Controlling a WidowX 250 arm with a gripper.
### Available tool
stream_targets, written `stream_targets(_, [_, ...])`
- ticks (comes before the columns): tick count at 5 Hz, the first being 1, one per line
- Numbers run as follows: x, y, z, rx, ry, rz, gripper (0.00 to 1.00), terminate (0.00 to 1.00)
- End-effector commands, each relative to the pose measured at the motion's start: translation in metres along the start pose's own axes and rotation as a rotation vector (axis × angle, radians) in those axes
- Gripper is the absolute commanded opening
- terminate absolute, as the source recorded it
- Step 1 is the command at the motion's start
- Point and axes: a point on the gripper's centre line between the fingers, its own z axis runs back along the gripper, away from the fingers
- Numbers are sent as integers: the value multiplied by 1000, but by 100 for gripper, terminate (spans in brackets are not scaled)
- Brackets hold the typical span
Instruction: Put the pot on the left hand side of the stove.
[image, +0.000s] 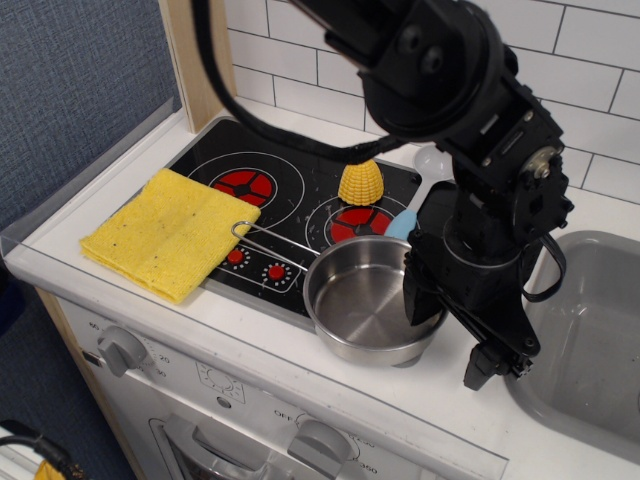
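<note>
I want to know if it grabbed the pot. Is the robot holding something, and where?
It looks like the gripper is wide open at the right rim of the pot, so it isn't holding anything.

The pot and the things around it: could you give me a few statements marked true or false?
1. The pot sits at the stove's front right corner. True.
2. The yellow cloth lies inside the pot. False: it lies at the stove's left edge, and the pot is empty.
3. The toy corn stands behind the right burner. True.
4. The sink basin is left of the stove. False: it is on the right.
</note>
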Motion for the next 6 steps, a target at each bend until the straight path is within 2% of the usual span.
stream_targets(1, [1,-1,2,6,-8,12,0,0])
stream_targets(2, [1,-1,-1,-1,6,14,0,0])
stream_targets(3, [1,-1,6,6,2,22,0,0])
stream_targets(4, [5,2,34,70,-51,54,0,0])
stream_targets(5, [13,18,81,188,-140,152,0,0])
stream_targets(6, [19,62,107,200,-190,291,0,0])
